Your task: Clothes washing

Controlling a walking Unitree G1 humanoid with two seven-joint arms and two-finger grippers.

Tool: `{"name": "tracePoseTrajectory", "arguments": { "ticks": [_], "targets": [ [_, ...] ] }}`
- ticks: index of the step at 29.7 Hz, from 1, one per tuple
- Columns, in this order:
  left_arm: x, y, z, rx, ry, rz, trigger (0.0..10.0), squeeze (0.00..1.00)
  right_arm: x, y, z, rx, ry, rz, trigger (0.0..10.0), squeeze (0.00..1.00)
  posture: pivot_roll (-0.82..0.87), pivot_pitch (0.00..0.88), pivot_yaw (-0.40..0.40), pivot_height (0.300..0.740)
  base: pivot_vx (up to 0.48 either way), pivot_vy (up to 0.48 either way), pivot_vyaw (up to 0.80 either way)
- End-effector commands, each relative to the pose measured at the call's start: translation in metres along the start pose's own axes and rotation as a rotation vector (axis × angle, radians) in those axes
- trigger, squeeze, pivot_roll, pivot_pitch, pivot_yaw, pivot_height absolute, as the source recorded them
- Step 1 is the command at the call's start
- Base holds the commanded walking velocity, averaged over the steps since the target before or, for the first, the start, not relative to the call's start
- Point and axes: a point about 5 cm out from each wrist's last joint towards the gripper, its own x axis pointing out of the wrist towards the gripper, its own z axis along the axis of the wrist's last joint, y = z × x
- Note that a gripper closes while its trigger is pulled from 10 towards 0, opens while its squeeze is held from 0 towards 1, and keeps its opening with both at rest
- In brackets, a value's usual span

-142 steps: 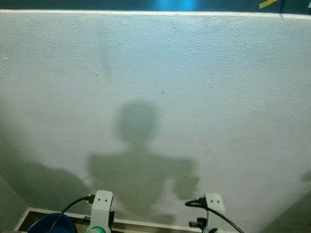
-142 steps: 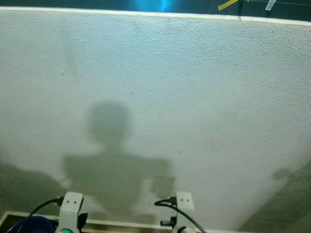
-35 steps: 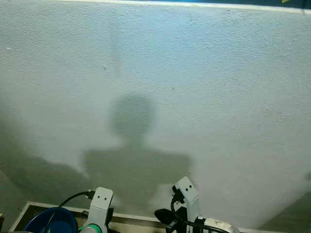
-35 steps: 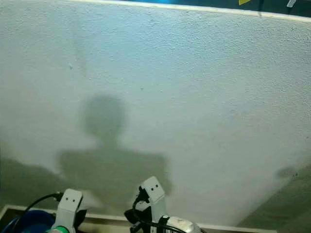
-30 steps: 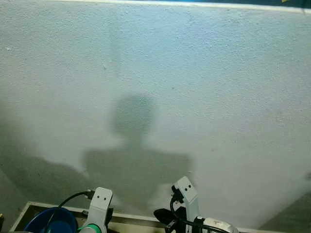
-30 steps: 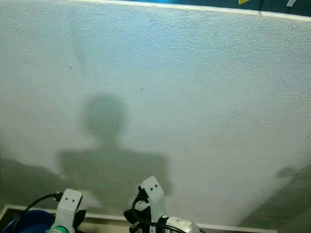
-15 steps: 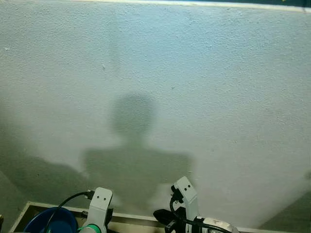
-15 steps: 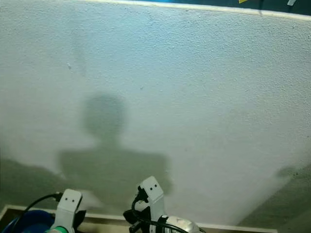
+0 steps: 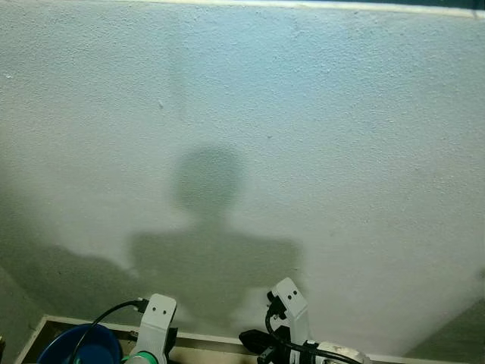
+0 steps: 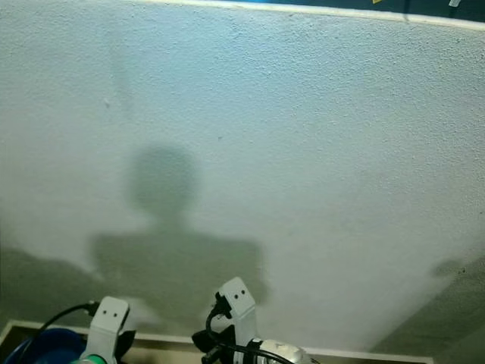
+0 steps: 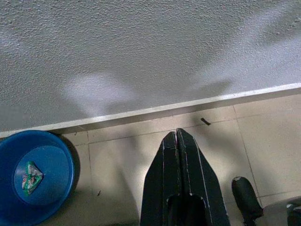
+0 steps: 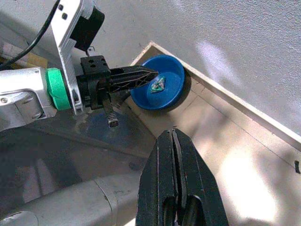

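Both tools, left (image 11: pixel 179 136) and right (image 12: pixel 173 136), closed, empty; blue basin (image 11: pixel 33 176) on floor nearer my left tool.

I count one blue basin (image 11: pixel 35 176) with one small green-and-white packet (image 11: pixel 31 171) lying in it, two grippers, the left gripper (image 11: pixel 179 136) and the right gripper (image 12: pixel 172 136), one white wall (image 9: pixel 303 136), and one tiled floor (image 11: pixel 263 141).

Head cams face a wall (image 9: pixel 318 152) close up, angled down. Wrist cams look along shut fingers to the floor (image 11: pixel 277 141); both catch the blue bowl (image 12: pixel 160 89) at the wall's foot.
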Motion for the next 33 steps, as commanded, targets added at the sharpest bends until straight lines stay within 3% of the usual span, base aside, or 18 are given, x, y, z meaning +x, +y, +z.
{"name": "tracePoseTrajectory", "arguments": {
  "ticks": [1, 33],
  "targets": [
    [-0.0031, -0.0033, -0.0113, -0.013, 0.04, -0.007, 10.0, 0.0, -0.0021, 0.0007, -0.0044, 0.016, 0.013, 0.005, 10.0, 0.0, -0.06, 0.068, 0.073, 0.74, 0.0, 0.0, 0.0],
    [-0.0052, -0.0026, -0.0185, -0.002, 0.07, -0.032, 10.0, 0.0, 0.0029, 0.0047, -0.0065, 0.03, 0.001, 0.021, 9.8, 0.0, -0.05, 0.037, 0.088, 0.74, 0.0, 0.0, 0.0]
  ]
}}
